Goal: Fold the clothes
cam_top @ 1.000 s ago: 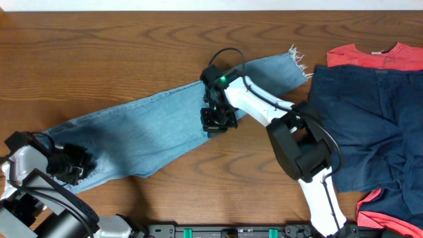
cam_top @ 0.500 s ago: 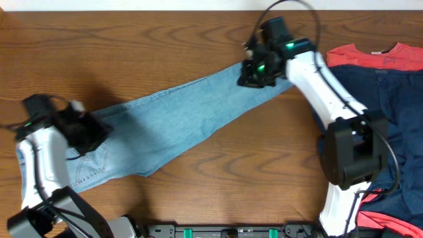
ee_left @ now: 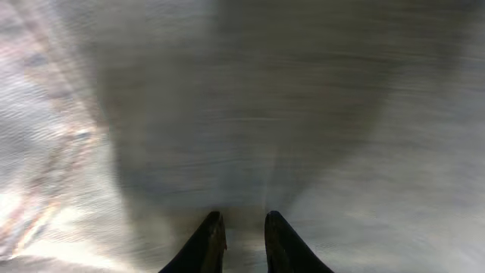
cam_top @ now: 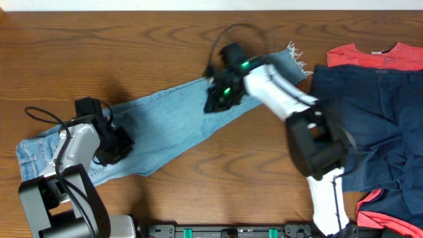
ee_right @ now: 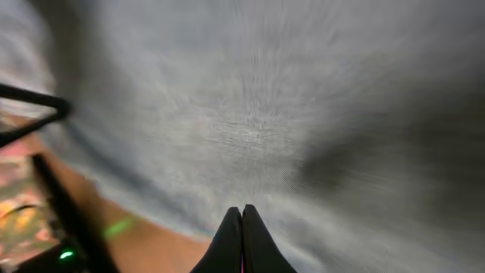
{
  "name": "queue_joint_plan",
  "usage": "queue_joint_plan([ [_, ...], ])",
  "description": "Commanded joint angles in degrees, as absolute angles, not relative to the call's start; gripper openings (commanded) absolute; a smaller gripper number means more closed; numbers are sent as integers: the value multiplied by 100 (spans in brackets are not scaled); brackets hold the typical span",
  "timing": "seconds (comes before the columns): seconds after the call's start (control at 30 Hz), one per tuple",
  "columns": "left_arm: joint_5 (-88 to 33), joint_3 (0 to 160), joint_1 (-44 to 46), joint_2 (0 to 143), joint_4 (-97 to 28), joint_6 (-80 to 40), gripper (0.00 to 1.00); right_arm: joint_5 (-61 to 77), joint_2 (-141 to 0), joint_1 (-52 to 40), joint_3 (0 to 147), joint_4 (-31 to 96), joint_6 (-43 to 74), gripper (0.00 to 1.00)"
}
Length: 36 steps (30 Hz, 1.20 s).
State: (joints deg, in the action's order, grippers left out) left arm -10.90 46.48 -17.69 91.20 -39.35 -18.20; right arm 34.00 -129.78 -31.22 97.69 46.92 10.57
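While jeans (cam_top: 165,122) lie stretched flat, seemingly readied for folding, right gripper (ee_right: 242,209) hovers pressed together toward the hem; left gripper (ee_left: 242,218) near waist, narrowly parted, pinch unclear.

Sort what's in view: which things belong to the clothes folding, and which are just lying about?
Part of the job:
- light-blue jeans, spread slantwise across the table
- dark navy garment, at the right
- coral-red T-shirt, showing from under the navy garment

Not part of it:
- wooden table
- black rail at the near edge
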Motion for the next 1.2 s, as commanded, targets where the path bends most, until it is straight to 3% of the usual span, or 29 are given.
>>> queue_joint_plan([
  [0.0,-128,4598,-1907,9161,-4005,-2178,21,2412,-13308,-3116,9747,4698,1590,1],
  [0.2,268,4600,-2508,9161,-3990,-2191,22,1503,-13410,-2379,9747,4910,2104,1],
  [0.43,261,4598,-3328,9161,-3758,-2132,22,1927,-13397,-958,9749,4831,1881,2],
  [0.8,-145,4683,-3570,9161,-3695,-2086,22,2451,-13314,878,9749,4877,1675,3],
  [1.07,-3022,5391,-3444,8949,-3872,-1194,22,4185,-12350,1428,9749,5050,786,15],
  [1.17,-3170,5391,-3107,8862,-3979,-1015,22,4106,-12007,1382,9749,5157,786,35],
])
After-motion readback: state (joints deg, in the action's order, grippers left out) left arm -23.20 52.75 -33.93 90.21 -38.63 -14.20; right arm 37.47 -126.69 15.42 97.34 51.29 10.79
